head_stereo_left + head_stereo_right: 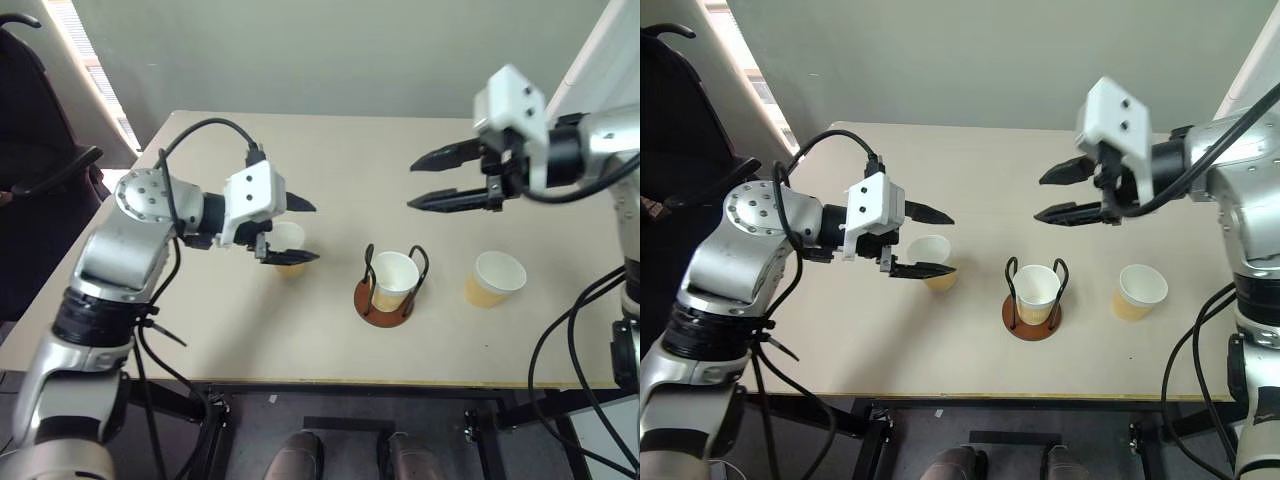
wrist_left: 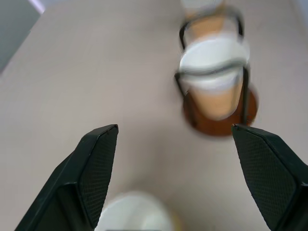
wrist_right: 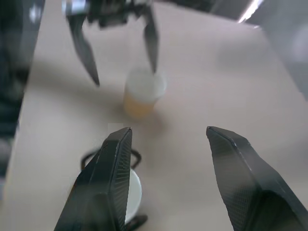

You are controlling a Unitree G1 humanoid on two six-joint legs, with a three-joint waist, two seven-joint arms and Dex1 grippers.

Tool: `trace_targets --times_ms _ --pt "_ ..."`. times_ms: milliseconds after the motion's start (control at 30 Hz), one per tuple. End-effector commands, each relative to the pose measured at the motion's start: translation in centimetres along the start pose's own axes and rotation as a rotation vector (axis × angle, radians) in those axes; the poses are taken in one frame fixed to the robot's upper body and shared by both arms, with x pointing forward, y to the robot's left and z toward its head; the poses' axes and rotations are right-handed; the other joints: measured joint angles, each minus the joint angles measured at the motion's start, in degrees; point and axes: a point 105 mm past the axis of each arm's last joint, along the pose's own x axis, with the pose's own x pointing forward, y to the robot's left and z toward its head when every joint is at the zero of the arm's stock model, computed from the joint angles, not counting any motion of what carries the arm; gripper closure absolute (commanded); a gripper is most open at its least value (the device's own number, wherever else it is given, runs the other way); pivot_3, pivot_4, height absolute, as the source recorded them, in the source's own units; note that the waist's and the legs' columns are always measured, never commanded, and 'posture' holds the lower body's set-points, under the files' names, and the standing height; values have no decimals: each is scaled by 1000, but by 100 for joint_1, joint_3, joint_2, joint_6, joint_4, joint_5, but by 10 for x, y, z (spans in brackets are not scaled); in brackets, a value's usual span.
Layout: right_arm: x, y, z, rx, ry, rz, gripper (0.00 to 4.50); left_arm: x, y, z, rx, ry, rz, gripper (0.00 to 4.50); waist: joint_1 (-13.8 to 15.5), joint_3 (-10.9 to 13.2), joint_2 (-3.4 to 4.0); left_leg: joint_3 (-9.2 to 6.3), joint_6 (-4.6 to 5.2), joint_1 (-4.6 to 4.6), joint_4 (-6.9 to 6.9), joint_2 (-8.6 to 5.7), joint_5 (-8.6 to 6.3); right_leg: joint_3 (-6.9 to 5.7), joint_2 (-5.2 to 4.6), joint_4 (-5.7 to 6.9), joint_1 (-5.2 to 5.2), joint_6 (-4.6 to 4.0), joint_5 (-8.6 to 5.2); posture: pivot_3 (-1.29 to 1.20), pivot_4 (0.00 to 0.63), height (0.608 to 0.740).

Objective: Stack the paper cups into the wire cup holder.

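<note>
Beige table (image 1: 300,340) roomy past holder (image 1: 389,300); both claws, left (image 1: 302,230), right (image 1: 412,184), agape, seemingly empty.

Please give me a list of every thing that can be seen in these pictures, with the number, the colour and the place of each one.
Small tapered paper cups: three, tan-yellow outside and white inside. One stands in the holder, one stands on the table to the robot's right of the holder, one stands to the robot's left of it, under the left gripper.
Wire cup holder with round disc base: one, reddish-brown base with black wire loops, near the table's front middle.
Table with flat top: one, beige.
Chair: one, dark, beside the table on the robot's left.
Left gripper: one, black fingers, jaws open over the left cup.
Right gripper: one, black fingers, jaws apart, raised above the table, holding nothing.
</note>
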Motion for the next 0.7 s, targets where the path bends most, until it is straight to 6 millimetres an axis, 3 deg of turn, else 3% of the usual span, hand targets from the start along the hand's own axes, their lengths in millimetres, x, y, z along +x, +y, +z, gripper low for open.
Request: trace_targets --times_ms 33,233,400,700 --pt "-14 3 14 87 -97 -31 1986 -2 -3 -10 102 146 7 466 0 0 0 -1 -1 -1 1 0 1 0 0 1 0 0 0 0 150 740" --pt "-15 9 11 151 -115 -19 1986 -1 -7 -31 117 265 -5 466 0 0 0 -2 -1 0 1 -4 3 3 -1 4 -3 -1 0 0 150 740" --pt "-10 12 10 151 -115 -5 1986 5 4 -52 109 338 35 466 -1 -1 1 -5 6 0 0 -4 2 3 -1 10 -8 -2 0 0 150 740" --pt "-8 13 10 149 -106 -14 1986 23 13 -69 114 358 22 466 12 0 0 -6 1 -5 1 -7 2 3 -4 6 -9 0 1 0 150 740"
